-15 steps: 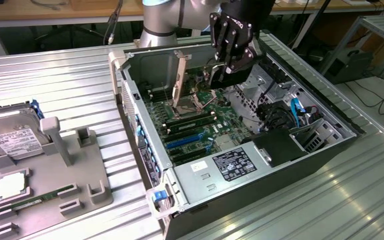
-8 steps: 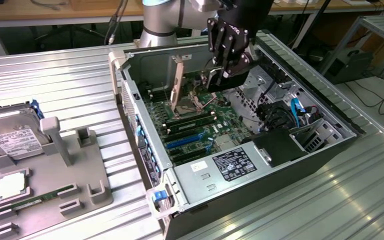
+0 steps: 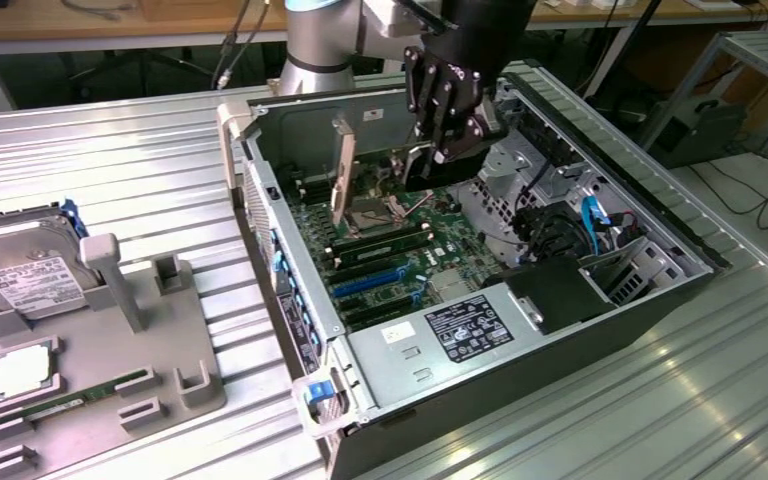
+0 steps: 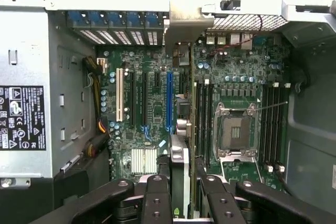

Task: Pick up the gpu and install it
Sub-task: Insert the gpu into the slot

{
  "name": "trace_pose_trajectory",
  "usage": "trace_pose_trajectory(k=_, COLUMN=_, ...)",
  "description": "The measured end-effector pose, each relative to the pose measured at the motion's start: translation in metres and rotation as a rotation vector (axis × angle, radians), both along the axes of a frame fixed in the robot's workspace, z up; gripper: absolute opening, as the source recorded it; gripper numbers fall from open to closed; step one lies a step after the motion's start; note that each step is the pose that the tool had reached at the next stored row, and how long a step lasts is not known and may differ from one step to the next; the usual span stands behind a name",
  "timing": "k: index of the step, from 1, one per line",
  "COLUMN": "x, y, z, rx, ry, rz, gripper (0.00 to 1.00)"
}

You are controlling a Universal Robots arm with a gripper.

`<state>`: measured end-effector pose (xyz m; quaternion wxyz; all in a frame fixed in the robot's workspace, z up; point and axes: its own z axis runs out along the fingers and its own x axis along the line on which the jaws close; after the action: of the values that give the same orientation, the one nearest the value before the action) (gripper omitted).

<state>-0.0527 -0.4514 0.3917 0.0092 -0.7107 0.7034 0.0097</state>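
The gpu hangs as a dark card below my gripper, inside the open computer case and over the green motherboard. In the wrist view the gpu runs edge-on between my fingers, its silver bracket up near the case's rear slot openings. My gripper is shut on it. The card hangs beside the blue expansion slot, and I cannot tell whether it touches the board.
At the exterior view's left, a grey fixture holds a hard drive, a RAM stick and a CPU. In the case are an open CPU socket, a labelled power supply and blue cables.
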Motion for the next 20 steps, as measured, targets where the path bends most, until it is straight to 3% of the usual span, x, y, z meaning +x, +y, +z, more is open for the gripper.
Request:
trace_pose_trajectory(k=17, x=-0.005, y=0.0014, z=-0.0308, rx=-0.0001, ry=-0.0001, rz=-0.013, gripper=0.27)
trace_pose_trajectory(k=20, x=-0.006, y=0.0032, z=-0.0348, rx=-0.0001, ry=-0.0002, rz=-0.014, gripper=0.27)
